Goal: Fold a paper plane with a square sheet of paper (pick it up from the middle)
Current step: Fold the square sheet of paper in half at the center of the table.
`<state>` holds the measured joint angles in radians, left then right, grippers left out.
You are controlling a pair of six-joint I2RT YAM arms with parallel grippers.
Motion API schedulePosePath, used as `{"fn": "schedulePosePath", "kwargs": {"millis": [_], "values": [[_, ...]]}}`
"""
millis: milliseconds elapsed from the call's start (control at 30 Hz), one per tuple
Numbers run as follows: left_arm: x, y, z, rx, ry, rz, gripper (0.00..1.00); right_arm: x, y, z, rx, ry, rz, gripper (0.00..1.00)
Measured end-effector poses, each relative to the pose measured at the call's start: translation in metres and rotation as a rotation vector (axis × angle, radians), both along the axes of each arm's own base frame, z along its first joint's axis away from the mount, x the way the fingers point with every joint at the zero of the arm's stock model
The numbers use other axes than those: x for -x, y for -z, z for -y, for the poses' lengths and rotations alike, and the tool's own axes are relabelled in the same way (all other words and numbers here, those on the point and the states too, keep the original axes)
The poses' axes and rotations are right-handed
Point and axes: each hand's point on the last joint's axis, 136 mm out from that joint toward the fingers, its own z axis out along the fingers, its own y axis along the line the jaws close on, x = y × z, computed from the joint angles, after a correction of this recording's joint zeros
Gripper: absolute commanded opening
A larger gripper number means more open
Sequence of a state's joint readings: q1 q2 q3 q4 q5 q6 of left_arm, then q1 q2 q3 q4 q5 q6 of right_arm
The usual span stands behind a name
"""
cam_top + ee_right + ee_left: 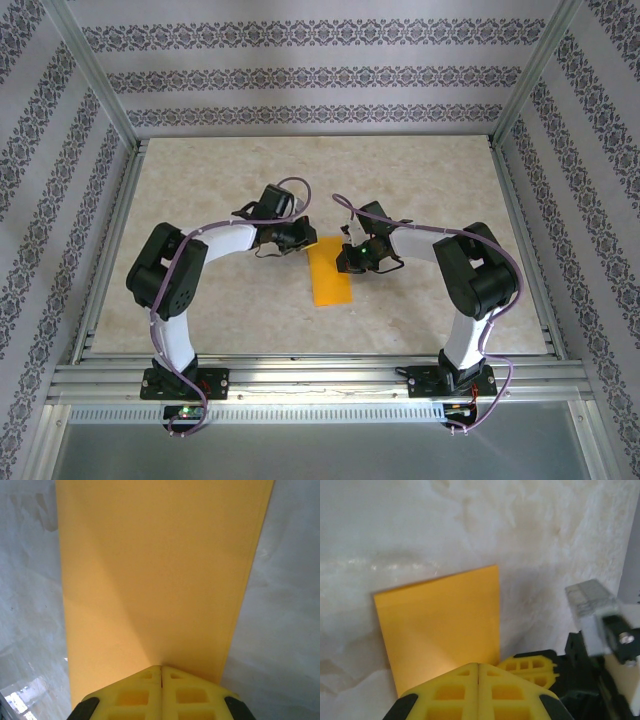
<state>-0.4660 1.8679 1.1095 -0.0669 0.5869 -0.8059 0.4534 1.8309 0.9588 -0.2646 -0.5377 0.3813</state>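
- One square sheet of paper (330, 277), lying flat; two grippers.
- Left gripper (478, 666): clenched, empty; the sheet lies just ahead of its tips.
- Right gripper (161, 668): clenched, empty; the sheet stretches ahead from its tips.

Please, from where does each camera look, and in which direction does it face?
Top external: above and behind the bases, facing down at the table; left arm and right arm show.
Left wrist: on the left arm, facing past the shut left fingers onto the orange paper.
Right wrist: on the right arm, facing past the shut right fingers down the paper's length.
Shared: all three see the orange paper.
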Motion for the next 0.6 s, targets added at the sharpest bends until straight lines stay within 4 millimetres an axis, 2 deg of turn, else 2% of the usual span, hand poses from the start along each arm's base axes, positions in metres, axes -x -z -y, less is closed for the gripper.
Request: {"fn": "schedulePosePath", "kwargs": {"millis": [333, 600], "values": [[0.018, 0.042, -0.006, -0.035, 0.003, -0.089, 0.03, 0.000, 0.000, 0.000, 0.001, 0.000, 0.000, 0.00], [0.020, 0.045, -0.007, -0.042, 0.022, -0.074, 0.06, 0.000, 0.000, 0.000, 0.000, 0.001, 0.002, 0.00]]}}
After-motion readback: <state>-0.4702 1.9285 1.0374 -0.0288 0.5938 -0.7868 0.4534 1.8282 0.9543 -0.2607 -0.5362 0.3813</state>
